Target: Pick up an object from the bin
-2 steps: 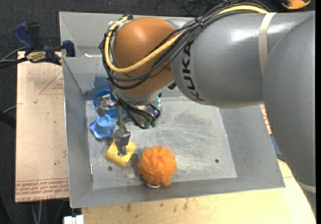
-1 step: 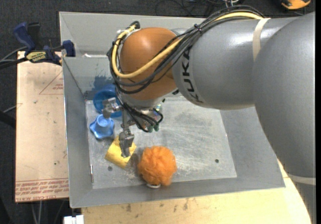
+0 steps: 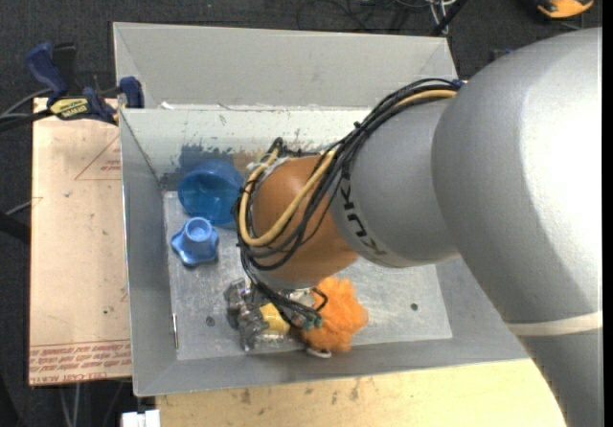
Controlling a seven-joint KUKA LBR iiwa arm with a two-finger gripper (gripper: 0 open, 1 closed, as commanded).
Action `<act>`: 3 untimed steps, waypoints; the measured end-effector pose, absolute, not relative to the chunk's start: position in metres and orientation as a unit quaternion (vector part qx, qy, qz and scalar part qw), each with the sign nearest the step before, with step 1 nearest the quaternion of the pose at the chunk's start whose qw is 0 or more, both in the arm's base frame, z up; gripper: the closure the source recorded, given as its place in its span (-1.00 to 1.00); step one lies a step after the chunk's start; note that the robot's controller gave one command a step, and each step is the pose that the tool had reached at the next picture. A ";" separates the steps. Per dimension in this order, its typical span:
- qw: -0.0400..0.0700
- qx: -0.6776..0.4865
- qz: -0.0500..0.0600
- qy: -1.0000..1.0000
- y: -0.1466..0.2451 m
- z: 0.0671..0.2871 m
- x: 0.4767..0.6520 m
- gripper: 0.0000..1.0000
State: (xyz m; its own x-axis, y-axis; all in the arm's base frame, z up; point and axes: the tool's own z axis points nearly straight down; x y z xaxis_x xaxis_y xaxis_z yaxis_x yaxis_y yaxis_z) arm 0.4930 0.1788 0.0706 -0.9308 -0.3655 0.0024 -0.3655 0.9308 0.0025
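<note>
Gripper [image 3: 251,320] is sighted below the blue cup [image 3: 209,191] | its grip cannot be told | orange fuzzy lump [image 3: 337,312] is spotted below-right of the blue cup, just beside the gripper | judged light, soft, squashy | best pinched across its middle

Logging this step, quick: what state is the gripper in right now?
Gripper: cannot be told; it sits low in the bin, right beside an orange fuzzy lump.

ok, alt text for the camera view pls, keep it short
The arm's gripper is down inside the grey bin, near its lower wall in the view and right beside a fuzzy orange thing. A blue bowl and a smaller blue piece lie further left.
</note>
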 end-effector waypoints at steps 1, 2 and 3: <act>-0.005 0.185 -0.002 -0.983 0.179 0.071 0.496 -1.00; -0.005 0.185 -0.002 -0.983 0.179 0.071 0.496 -1.00; 0.000 0.246 -0.002 -0.969 0.155 0.070 0.526 -1.00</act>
